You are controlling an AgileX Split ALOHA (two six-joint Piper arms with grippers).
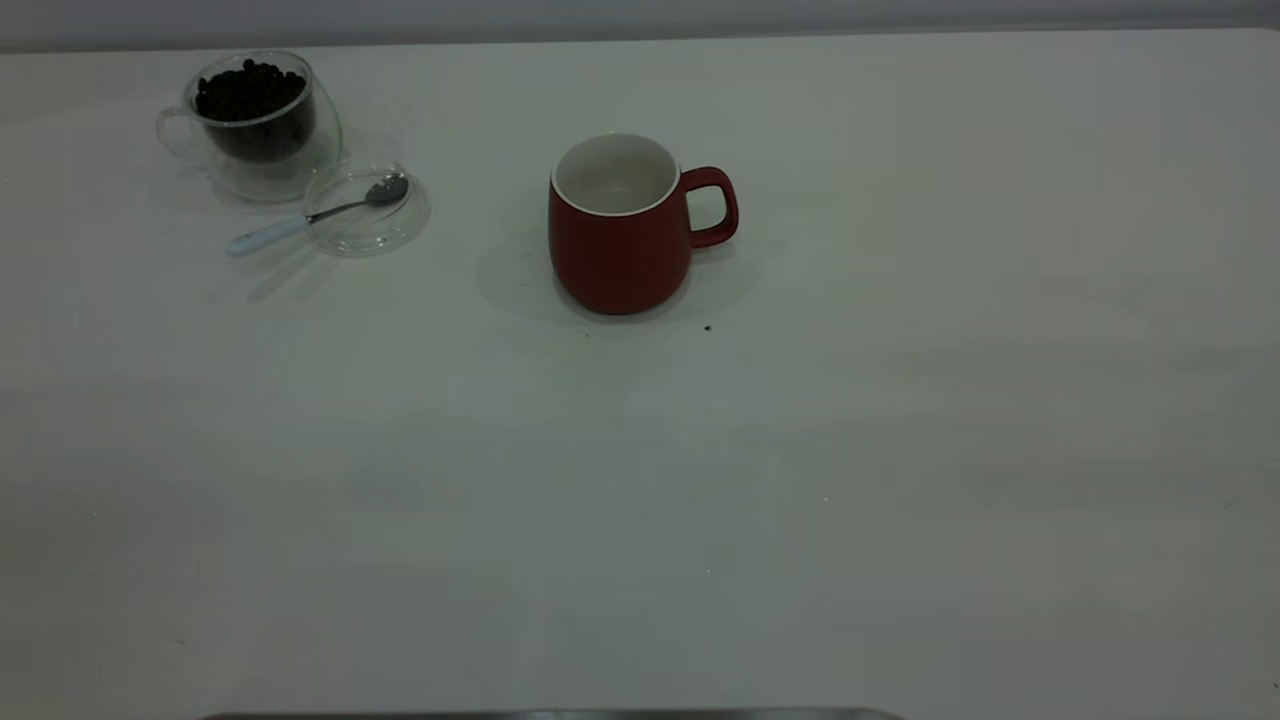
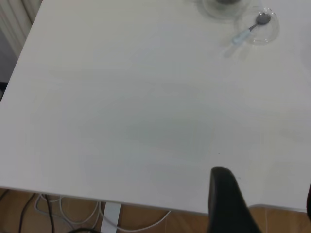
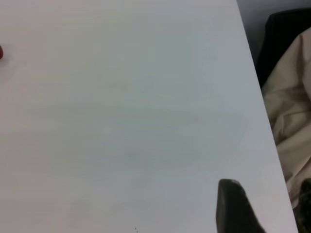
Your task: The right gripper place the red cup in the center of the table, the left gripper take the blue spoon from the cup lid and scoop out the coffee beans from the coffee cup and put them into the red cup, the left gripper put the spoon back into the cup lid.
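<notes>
Red cup (image 1: 620, 235) upright mid-table (image 1: 700, 500), handle toward view's right, inside white, no beans visible in it. Glass cup (image 1: 258, 120) with beans (image 1: 250, 92) near far left corner, lid (image 1: 366, 208) just beside it, spoon (image 1: 315, 214) bowl on lid, handle sticking out over the rim onto table. Wide bare tabletop in front of and right of red cup. Exterior shows no arms. Left wrist view: left gripper (image 2: 260, 208) at the table's near edge, well apart from lid and spoon, cables below edge; spread or pressed, cannot tell. Right wrist view: right gripper (image 3: 265, 208) by the table's side edge, beige cloth (image 3: 291, 121) beyond, sliver of red cup at frame edge; fingers' state cannot tell
</notes>
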